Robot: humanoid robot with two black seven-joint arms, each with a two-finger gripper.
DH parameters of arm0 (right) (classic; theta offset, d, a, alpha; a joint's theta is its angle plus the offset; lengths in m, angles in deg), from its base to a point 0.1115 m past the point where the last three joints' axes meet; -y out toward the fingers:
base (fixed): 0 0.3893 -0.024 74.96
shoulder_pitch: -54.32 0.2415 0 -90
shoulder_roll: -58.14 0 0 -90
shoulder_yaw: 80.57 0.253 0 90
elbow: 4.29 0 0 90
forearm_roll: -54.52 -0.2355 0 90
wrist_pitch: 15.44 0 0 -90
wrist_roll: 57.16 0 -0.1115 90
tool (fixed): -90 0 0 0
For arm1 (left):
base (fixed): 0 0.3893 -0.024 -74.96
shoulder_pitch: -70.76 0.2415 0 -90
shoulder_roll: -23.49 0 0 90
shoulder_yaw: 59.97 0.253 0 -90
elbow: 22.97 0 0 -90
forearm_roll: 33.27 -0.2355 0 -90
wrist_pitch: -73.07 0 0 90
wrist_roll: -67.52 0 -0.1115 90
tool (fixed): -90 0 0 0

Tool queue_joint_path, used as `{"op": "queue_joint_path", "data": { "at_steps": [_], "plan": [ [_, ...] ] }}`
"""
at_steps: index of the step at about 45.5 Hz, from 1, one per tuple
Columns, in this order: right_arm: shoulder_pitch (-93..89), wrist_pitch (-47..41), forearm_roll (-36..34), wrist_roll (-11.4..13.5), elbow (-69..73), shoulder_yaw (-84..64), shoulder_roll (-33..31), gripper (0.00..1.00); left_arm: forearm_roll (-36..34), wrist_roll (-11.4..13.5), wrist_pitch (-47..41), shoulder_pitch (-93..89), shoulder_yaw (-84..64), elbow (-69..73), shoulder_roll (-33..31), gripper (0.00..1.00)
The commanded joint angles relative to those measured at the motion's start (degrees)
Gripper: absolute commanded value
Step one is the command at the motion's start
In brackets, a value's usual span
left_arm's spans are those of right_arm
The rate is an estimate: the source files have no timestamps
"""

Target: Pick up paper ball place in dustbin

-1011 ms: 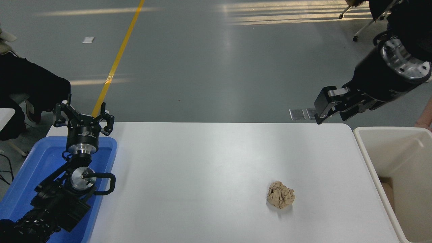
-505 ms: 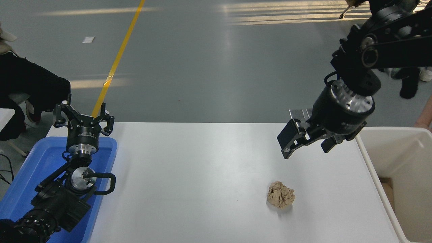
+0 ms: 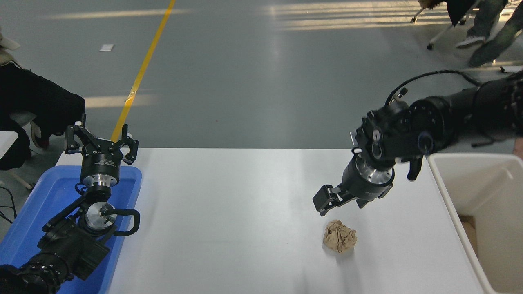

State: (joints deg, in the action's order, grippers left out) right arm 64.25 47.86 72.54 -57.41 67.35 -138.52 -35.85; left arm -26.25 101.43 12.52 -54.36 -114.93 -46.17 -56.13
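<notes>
Table point(image 3: 245, 228) white, floor grey — right hand point(image 3: 341, 201) open, empty, above paper ball point(image 3: 340, 236).

A crumpled tan paper ball point(image 3: 340, 241) sits on the white surface point(image 3: 245, 212), just below and apart from the right tool point(image 3: 339, 200). The cream-white dustbin point(image 3: 445, 196) stands to that tool's right.

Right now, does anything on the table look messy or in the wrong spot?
Only the paper ball: a crumpled tan wad lying loose on the white table, outside the dustbin at the right. Nothing looks spilled or broken.
</notes>
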Motion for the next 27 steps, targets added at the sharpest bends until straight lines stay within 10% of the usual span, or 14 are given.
{"op": "queue_joint_path", "data": {
  "at_steps": [1,27],
  "plan": [
    [-11.24,3.58,7.73,-0.01,-7.56,1.53,1.44,1.0,-0.08,0.01,-0.01,-0.03,0.03,0.0,0.0,0.99],
    [-19.51,9.91,13.53,0.6,-13.89,2.32,3.9,1.0,0.01,0.01,-0.01,0.06,-0.06,0.0,0.0,0.99]
  ]
}}
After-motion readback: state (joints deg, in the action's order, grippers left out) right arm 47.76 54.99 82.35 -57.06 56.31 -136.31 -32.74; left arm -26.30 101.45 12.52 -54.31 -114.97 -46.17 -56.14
